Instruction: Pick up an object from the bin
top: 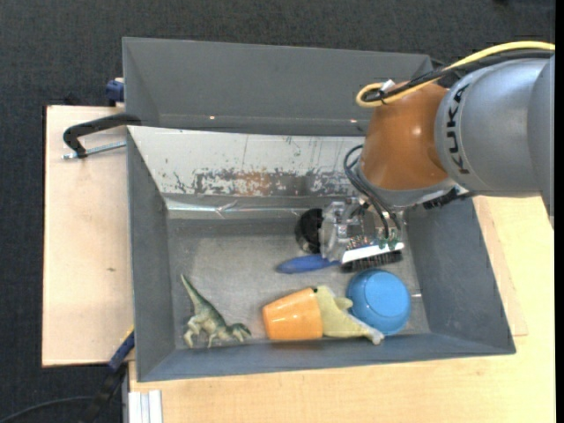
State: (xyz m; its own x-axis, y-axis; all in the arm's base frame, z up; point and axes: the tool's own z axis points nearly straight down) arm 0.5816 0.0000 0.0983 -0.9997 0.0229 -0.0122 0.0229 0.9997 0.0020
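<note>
Fairly bright, even overhead light w/ soft shadows: glare streaks & reflections on back wall of bin (264,152), sheen on grey arm (507,126) & its orange cover (401,144), faint shade on bin floor beneath, carpet (264,7) around v. dark.

Robotics lab: KUKA arm (498,122), grey bin (148,271).

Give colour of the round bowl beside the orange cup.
Blue; the round plastic bowl shows best in camera view.

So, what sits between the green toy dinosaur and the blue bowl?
In the camera view, an orange cup on its side and a pale yellow thing lie between the dinosaur and the blue bowl.
</note>
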